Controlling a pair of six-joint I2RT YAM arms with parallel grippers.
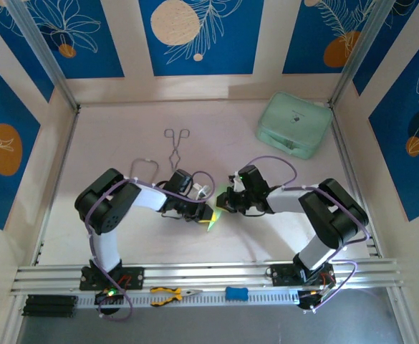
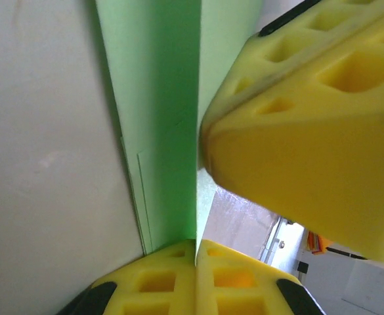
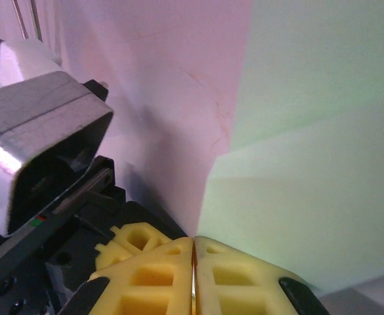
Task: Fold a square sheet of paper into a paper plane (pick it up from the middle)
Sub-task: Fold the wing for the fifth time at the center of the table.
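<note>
The light-green sheet of paper (image 1: 215,218) is folded and held just above the table's middle, between the two arms. My left gripper (image 1: 206,213) is shut on it. In the left wrist view the yellow fingertips (image 2: 172,279) pinch the paper's fold (image 2: 165,118), which stands on edge. My right gripper (image 1: 224,203) meets it from the right, and its yellow finger (image 2: 310,131) looms beside the paper. In the right wrist view the right gripper (image 3: 193,248) is nearly shut beside the lower corner of the pale green paper (image 3: 310,170), with the left gripper's body (image 3: 41,151) close on the left.
A bulky mint-green case (image 1: 295,123) sits at the back right. Metal tongs (image 1: 176,147) lie behind the left arm. Pliers (image 1: 172,294) and a small blue object (image 1: 236,292) rest on the front rail. Panelled walls and aluminium frame posts surround the table.
</note>
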